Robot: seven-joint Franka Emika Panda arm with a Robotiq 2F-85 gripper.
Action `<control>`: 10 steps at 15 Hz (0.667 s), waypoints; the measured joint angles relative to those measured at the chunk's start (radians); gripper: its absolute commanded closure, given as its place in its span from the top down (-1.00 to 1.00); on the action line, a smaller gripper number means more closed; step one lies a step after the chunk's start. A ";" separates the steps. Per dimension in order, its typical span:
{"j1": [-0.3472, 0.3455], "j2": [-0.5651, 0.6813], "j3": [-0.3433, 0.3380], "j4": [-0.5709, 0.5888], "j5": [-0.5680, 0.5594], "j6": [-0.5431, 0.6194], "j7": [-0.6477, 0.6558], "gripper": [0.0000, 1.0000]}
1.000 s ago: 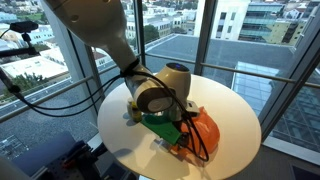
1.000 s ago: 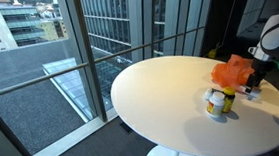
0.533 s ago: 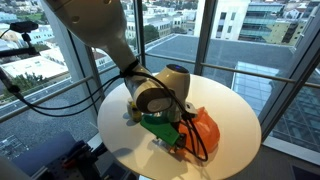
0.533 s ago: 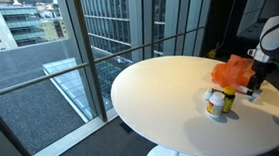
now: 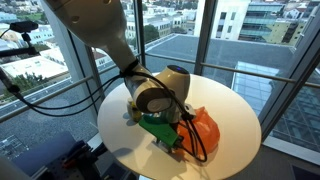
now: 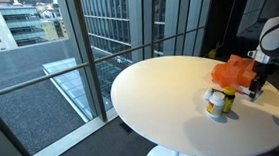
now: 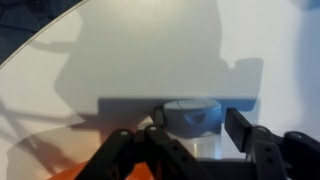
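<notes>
In the wrist view a small pale bottle with a grey cap (image 7: 192, 113) lies on its side on the white table between the black fingers of my gripper (image 7: 195, 125). The jaws flank the cap closely; the left finger looks to be at its side and a thin gap shows at the right pad (image 7: 240, 128). In both exterior views the gripper (image 5: 172, 140) (image 6: 253, 91) is low over the round table, beside an orange crumpled bag (image 5: 205, 128) (image 6: 234, 72). The arm hides the bottle in those views.
Two small yellow-labelled jars (image 6: 218, 102) stand near the table's (image 6: 161, 96) middle, close to the orange bag. A green item (image 5: 157, 125) lies under the wrist. Glass walls and railing surround the table. A black cable (image 5: 60, 95) hangs off the arm.
</notes>
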 measured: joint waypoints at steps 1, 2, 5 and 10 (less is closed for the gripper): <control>0.000 0.000 0.000 0.000 0.000 -0.001 0.000 -0.44; 0.000 0.000 0.000 0.000 0.000 -0.001 -0.001 -0.47; -0.001 -0.003 0.001 0.000 0.000 -0.001 -0.007 -0.47; -0.005 -0.044 0.005 -0.001 0.001 -0.001 -0.023 -0.47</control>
